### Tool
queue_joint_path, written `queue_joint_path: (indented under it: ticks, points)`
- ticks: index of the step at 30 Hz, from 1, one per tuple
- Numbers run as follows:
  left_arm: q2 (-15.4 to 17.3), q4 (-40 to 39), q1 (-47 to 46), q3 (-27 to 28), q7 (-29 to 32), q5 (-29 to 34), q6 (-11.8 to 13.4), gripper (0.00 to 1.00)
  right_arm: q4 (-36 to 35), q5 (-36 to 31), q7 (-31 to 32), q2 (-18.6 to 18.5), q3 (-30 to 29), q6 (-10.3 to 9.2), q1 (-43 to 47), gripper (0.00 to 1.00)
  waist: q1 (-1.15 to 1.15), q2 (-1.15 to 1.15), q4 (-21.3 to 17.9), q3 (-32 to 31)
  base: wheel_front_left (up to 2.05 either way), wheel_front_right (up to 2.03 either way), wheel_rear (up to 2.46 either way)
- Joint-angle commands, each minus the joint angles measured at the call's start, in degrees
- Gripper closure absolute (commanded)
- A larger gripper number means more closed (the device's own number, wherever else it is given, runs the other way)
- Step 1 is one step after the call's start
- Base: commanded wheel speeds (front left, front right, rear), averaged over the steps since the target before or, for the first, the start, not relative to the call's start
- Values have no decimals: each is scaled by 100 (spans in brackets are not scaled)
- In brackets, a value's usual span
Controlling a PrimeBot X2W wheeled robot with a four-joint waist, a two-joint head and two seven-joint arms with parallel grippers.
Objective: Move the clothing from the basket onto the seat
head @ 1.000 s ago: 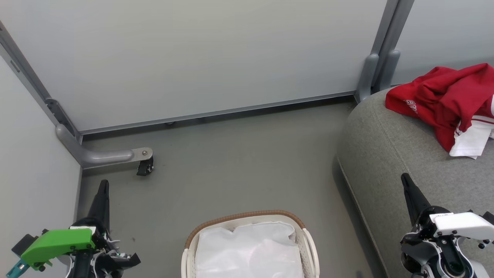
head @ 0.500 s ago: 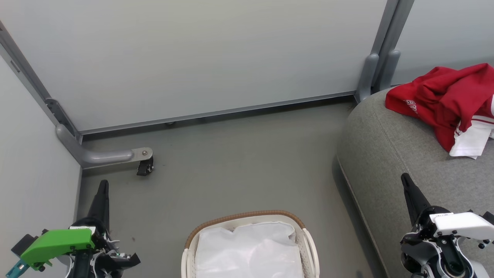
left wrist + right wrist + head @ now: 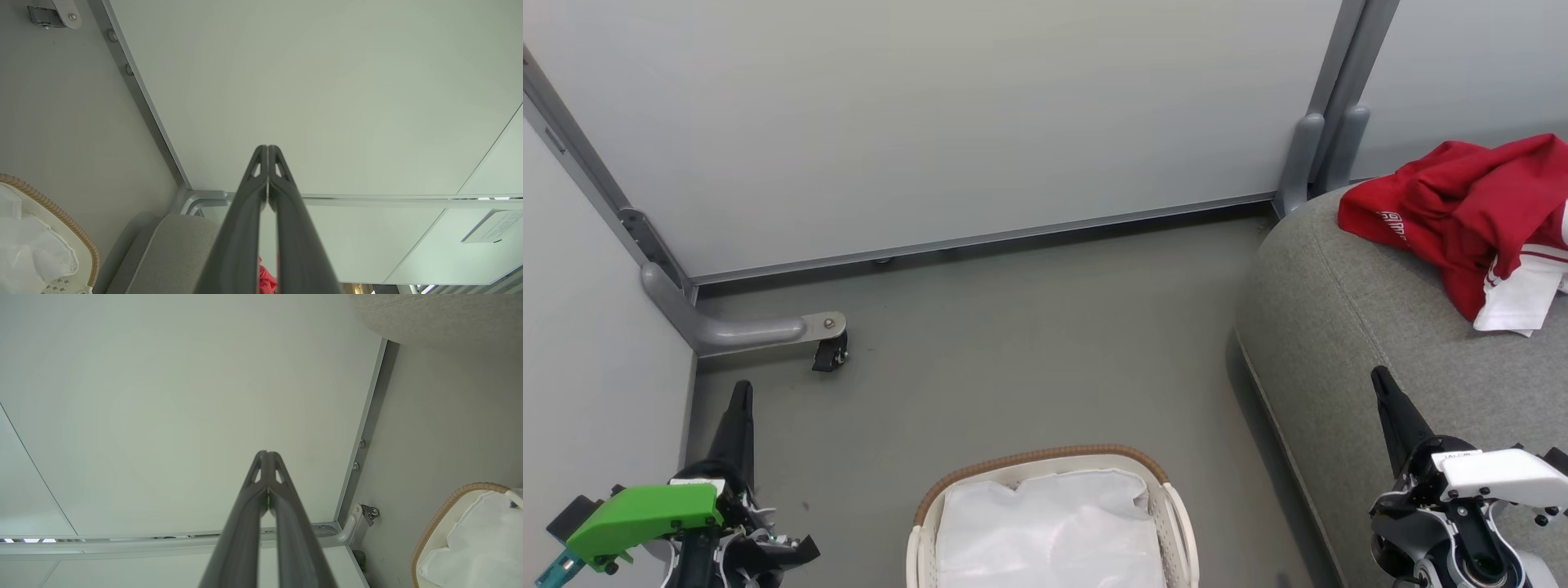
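On the seat (image 3: 1339, 343): red clothing (image 3: 1462, 204), heaped; basket (image 3: 1045, 455) on floor (image 3: 1013, 327), white liner (image 3: 1045, 531) inside. Left gripper (image 3: 742, 385), right gripper (image 3: 1378, 373): fingers closed, empty.

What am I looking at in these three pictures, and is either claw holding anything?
It is a wheeled robot with two arms. The wide picture comes from its head, looking down: the left gripper at lower left, the right gripper at lower right. The other two pictures look along each gripper from its wrist; both are pressed shut, holding nothing. The red clothing lies on the grey seat. The basket stands on the floor, its white liner showing no red fabric.
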Motion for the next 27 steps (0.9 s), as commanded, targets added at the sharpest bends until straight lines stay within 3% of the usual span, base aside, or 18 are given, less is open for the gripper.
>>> queue_joint_path:
  ticks: [1,27]
  points:
    - [9,-6,-59,19,12,12,-30,100,-22,20,19,-34,-11,0,-52,100,0,0,0,0,0,0,0]
    - [5,-7,-60,24,20,20,-30,100,-22,20,19,-34,-10,0,-52,100,0,0,0,0,0,0,0]
